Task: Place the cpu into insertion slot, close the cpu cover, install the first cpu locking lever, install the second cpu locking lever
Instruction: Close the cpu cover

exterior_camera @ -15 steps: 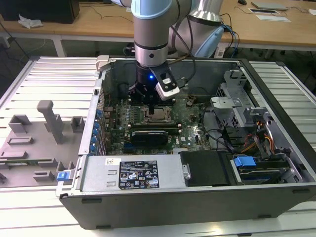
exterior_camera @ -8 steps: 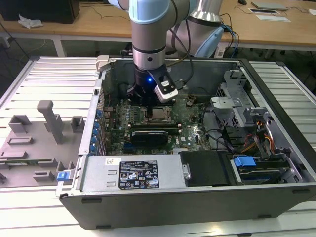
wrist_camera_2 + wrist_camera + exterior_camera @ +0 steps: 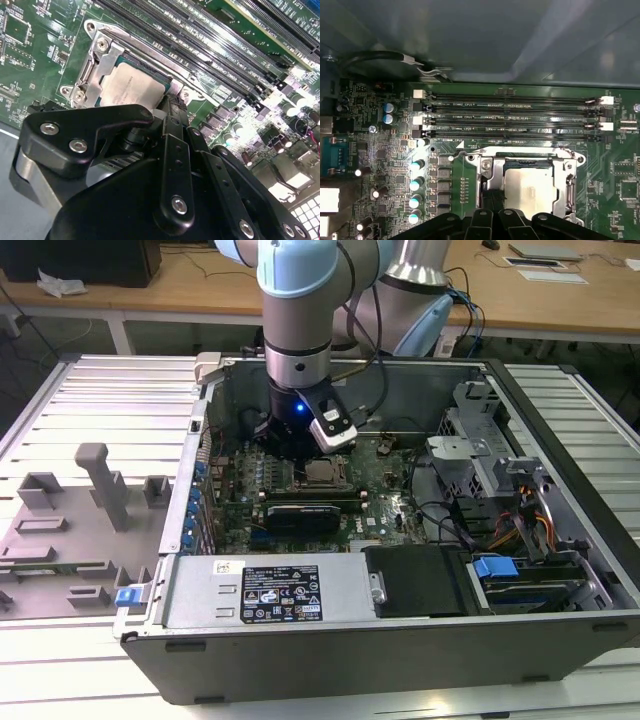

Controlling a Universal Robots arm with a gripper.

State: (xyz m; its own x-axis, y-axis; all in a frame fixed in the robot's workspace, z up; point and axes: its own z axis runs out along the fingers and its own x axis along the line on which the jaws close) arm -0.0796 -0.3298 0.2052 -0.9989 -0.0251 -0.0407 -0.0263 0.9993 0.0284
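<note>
Four steps listed for the job; tally as I judge it from here.

1. cpu [image 3: 527, 189]: done. Lies flat in the insertion slot [image 3: 485, 163], just beyond the pincer tip, pale top showing.
2. cpu cover [image 3: 111, 59]: looks down. In the second wrist view its silvery frame sits round the chip, which shows thru the window.
3. & 4. Locking levers: a thin silver rod [image 3: 150, 54] runs along the cover's far edge, past the pincer. Can't tell if either lever is latched, so count both as open items.

Pincer [image 3: 171, 102]: drawn together, tip low at the socket's near edge by the cover corner. It nips nothing underneath.

Containers & contents:
- Computer case [image 3: 420, 655], lid off, arm reaching down inside. Holds the green board [image 3: 612, 165], which spreads out all round below the pincer.
- Insertion slot: holds cpu, as above.
- Memory slots [image 3: 510, 117], long black rows further out past the socket: one holds a green memory stick, the others look unfilled.
- Black card [image 3: 300, 512]: on the board, near the pincer.
- Drive cage w/ blue tab [image 3: 495, 567]: well apart from the pincer, same case.
</note>
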